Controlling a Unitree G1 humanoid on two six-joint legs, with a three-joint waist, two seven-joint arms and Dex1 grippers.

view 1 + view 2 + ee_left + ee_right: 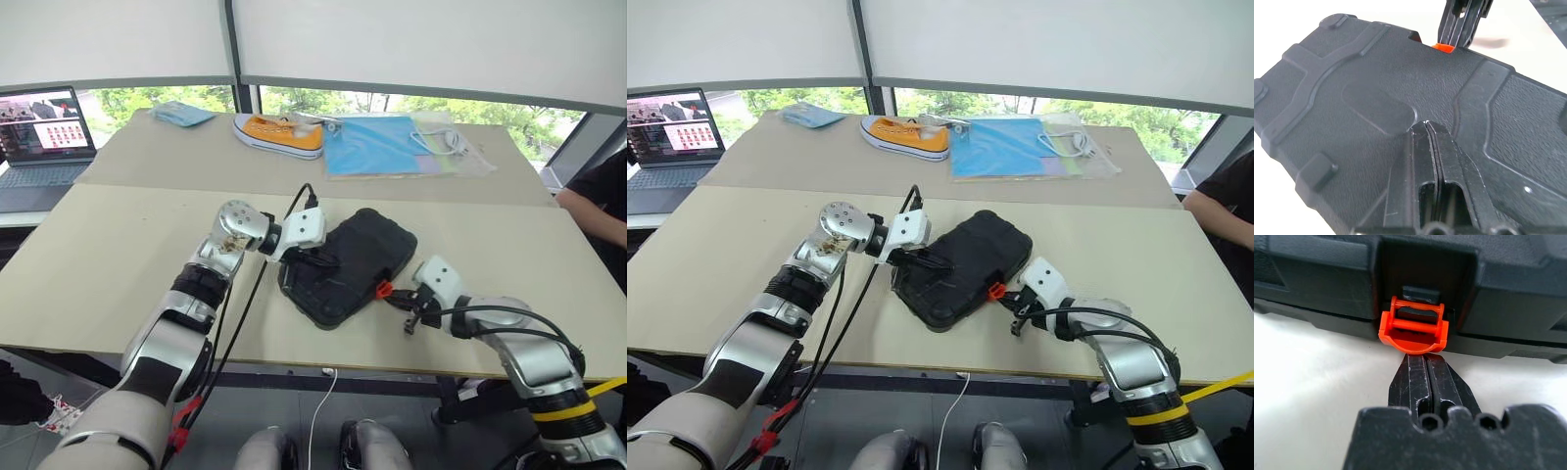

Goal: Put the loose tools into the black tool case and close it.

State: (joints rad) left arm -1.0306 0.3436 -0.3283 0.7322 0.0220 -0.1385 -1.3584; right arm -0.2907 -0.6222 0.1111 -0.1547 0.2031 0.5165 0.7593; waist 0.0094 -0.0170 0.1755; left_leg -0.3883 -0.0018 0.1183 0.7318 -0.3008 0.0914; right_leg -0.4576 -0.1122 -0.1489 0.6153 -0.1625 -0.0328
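The black tool case (350,265) lies closed on the table (118,255), the left gripper (1429,131) pressed shut on its lid, the right gripper (1423,358) shut and empty, touching the orange latch (1413,328)

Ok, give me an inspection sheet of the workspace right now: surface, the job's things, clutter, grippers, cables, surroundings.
Surface: beige table, a second one butted behind it.
Job's things: black tool case lies closed and flat near the front edge; its orange latch sticks out, apparently not snapped down. Loose tools: nothing seen.
Clutter: orange sneaker, blue folder under a clear bag, blue cloth, all on the far table.
Grippers: left gripper shut, tips resting on the case lid; right gripper shut, tips right at the latch.
Cables: black cables along the left arm; white cable hanging below the table edge.
Surroundings: open laptop far left, windows behind, a person's sleeve at right.
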